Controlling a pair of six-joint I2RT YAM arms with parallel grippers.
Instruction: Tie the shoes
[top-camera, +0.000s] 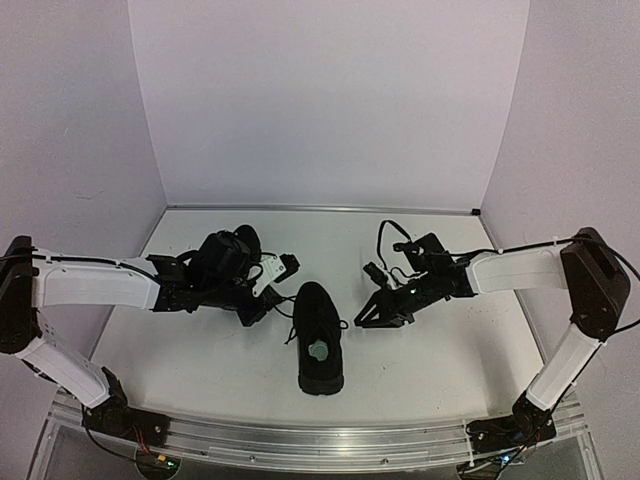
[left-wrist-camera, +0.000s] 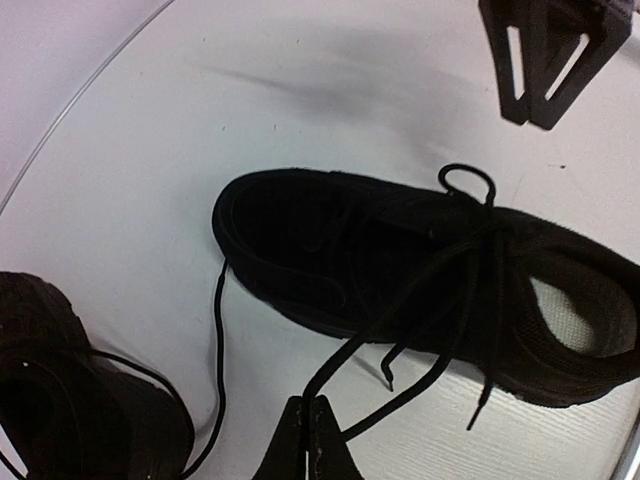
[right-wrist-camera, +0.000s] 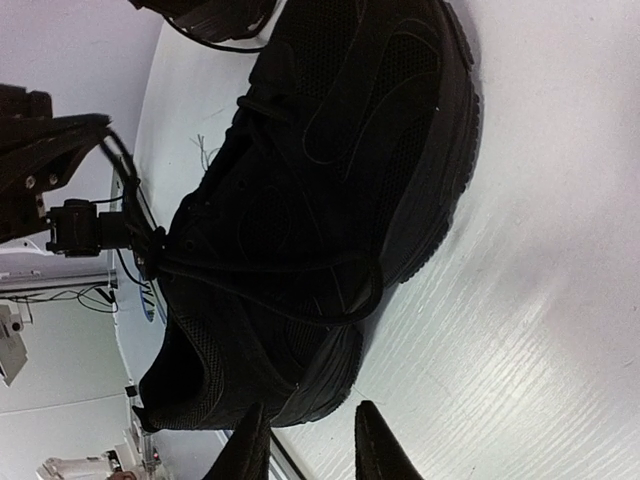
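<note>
Your L claw (left-wrist-camera: 306, 405) is shut tight. It looks to have a lace (left-wrist-camera: 400, 308) strand nipped at the tips, though the pinch itself is black on black, so treat that as probable. From the tips the strand runs up and to the right to the eyelets of the shoe (left-wrist-camera: 340, 250), which lies on its sole just ahead of the claw, with the pale patch (left-wrist-camera: 575, 315) in its opening off to the right. The other shoe (left-wrist-camera: 70, 400) is low to the claw's left, w/ its own lace trailing past.

Your R claw (right-wrist-camera: 310, 408) is partly open w/ nothing between the fingers. The same shoe's heel end sits just beyond its tips, not touching. A small loop (right-wrist-camera: 365, 290) of lace hangs over the side nearest that claw.

Handling, as I judge it:
- **Shoe:** light, w/ a soft mesh upper. It'll likely skid on the smooth table (top-camera: 420, 380) if you haul on a lace, so pull gently or brace it.
- **Lace:** thin, limp and prob slippery, so it can slide out of a shallow pinch.
- **Where to grip:** take strands a bit back from the free end (left-wrist-camera: 475, 420), square across the pads, not at the very tip. Don't grab the upper, since it just squashes.
</note>
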